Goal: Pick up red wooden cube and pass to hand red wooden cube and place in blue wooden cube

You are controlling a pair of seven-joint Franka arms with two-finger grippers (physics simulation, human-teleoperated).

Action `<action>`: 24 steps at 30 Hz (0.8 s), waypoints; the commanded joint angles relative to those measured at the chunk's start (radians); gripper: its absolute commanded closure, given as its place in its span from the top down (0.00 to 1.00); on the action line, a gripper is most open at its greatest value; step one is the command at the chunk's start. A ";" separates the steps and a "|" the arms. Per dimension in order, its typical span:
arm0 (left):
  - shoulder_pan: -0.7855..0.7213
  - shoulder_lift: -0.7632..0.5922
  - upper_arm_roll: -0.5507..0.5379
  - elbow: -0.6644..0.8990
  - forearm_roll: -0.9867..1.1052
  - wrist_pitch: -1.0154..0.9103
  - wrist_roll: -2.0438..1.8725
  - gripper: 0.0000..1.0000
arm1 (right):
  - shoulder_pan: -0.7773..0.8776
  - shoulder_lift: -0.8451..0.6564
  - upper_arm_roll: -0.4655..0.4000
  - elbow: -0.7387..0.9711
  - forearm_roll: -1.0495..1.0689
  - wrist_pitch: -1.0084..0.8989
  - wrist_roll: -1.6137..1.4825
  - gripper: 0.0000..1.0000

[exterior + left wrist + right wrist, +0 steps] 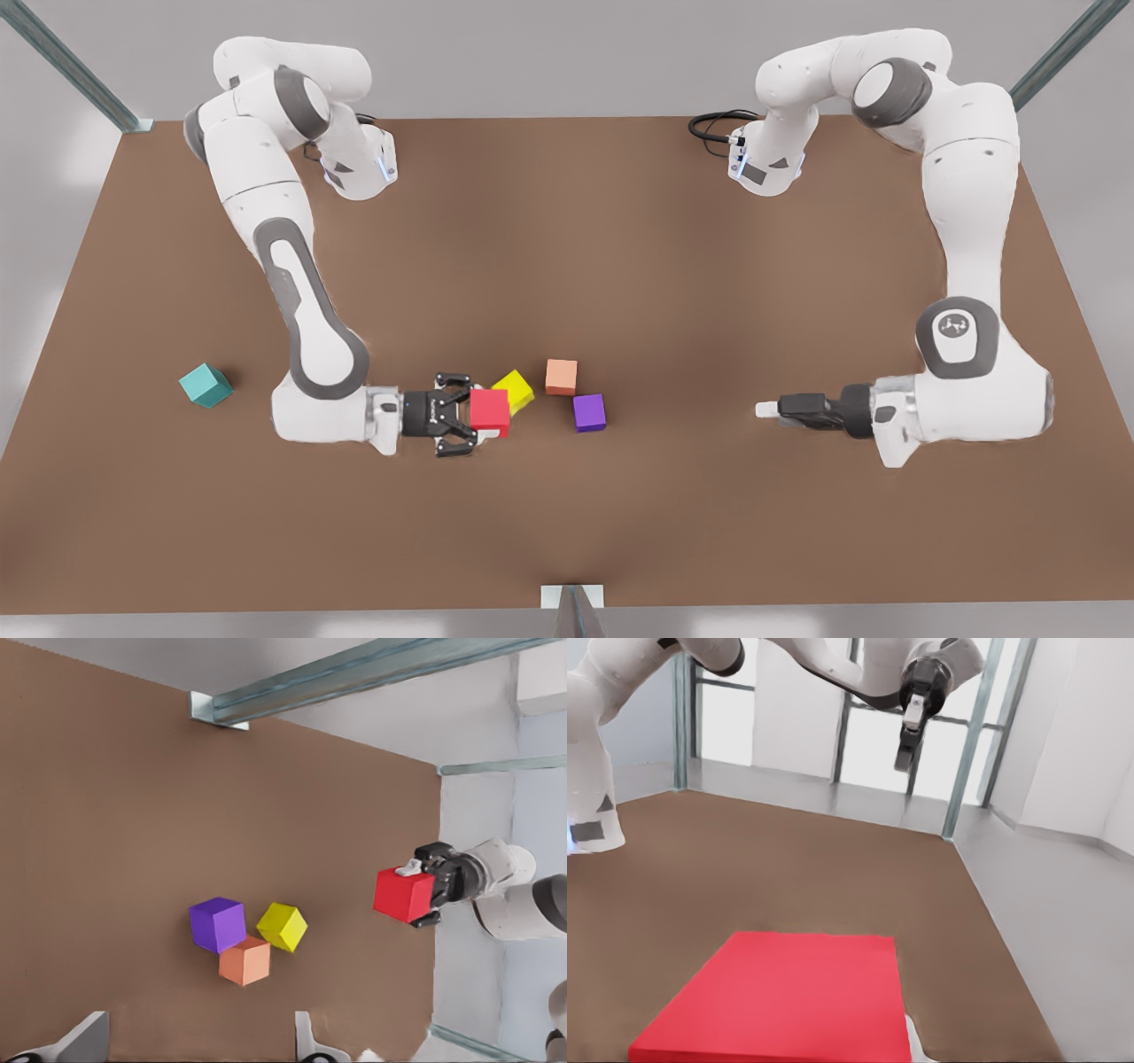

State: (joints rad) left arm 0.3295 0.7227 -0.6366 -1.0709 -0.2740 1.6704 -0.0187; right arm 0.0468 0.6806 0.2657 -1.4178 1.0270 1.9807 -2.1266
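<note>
Red cube sits clamped in the right gripper, the one with the linkage fingers, on the front view's left. Fingers closed on it from both sides, arm reaching out flat and low over the bench. Looks lifted clear rather than resting. From the left wrist view it floats well apart from the little cluster of purple, yellow and orange.

Left gripper waits on the front view's right, pointed straight at the red cube with a wide gap between. Fingers spread apart. Probably parked there facing the other gripper.

Blue cube (more teal, really) sits alone far to the front view's left, on the right arm's side. Guessing that's why the cube is in this gripper: shorter trip to the drop spot. Placing not done yet.

Hard bits:
- Red covers part of yellow in the front view, so can't tell if they touch.
- Right wrist view gives just the cube's top face, cut off at the edge. Finger contact hidden there.
- Left fingers cropped at the picture edge, only the tips peeking in.
- Exact height above the bench: no idea.
</note>
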 commanded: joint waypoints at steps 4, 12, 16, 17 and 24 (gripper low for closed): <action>-0.206 -0.419 0.394 -0.331 0.405 -0.210 -0.046 1.00 | -0.025 -0.299 -0.132 -0.266 -1.013 -0.126 0.839 0.61; -0.294 -0.391 0.466 -0.279 0.332 -0.305 0.026 1.00 | -0.079 -0.331 -0.344 -0.444 -1.346 0.036 1.240 0.60; -0.267 -0.376 0.463 -0.276 0.389 -0.218 0.025 1.00 | -0.177 -0.332 -0.352 -0.494 -1.420 0.194 1.237 0.60; -0.247 -0.378 0.466 -0.276 0.381 -0.213 0.028 1.00 | -0.200 -0.326 -0.352 -0.491 -1.423 0.214 1.232 0.60; -0.247 -0.378 0.459 -0.276 0.369 -0.193 0.026 1.00 | -0.243 -0.251 -0.350 -0.457 -1.421 0.270 1.235 0.60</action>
State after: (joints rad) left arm 0.0819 0.3464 -0.1775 -1.3473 0.0951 1.4633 -0.0034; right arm -0.1900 0.4271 -0.0842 -1.8739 -0.3842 2.1855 -1.2658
